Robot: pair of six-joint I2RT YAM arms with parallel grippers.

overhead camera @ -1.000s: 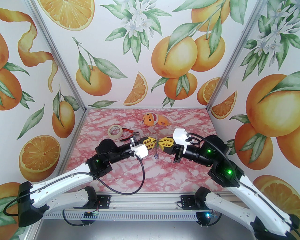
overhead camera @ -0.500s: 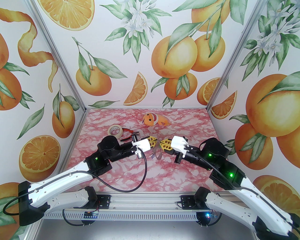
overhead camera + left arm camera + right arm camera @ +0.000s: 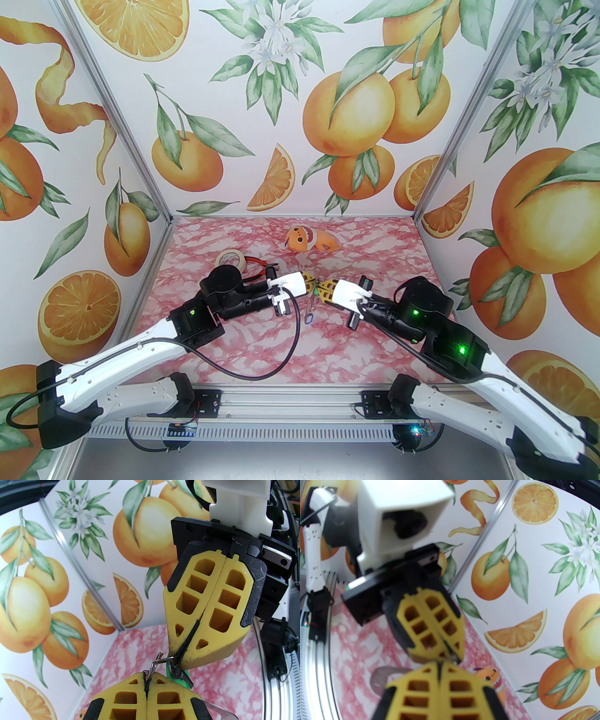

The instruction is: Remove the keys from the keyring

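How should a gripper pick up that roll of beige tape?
Pinch its wall from above, with one jaw in the hole and one outside. The tape roll lies flat on the table, hole facing up.

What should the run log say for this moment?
left end effector: shut on small ring | right end effector: shut on keyring | green key: hanging under right tips, not yet off

bright even light, faint shadows; right wrist view seemingly out of focus
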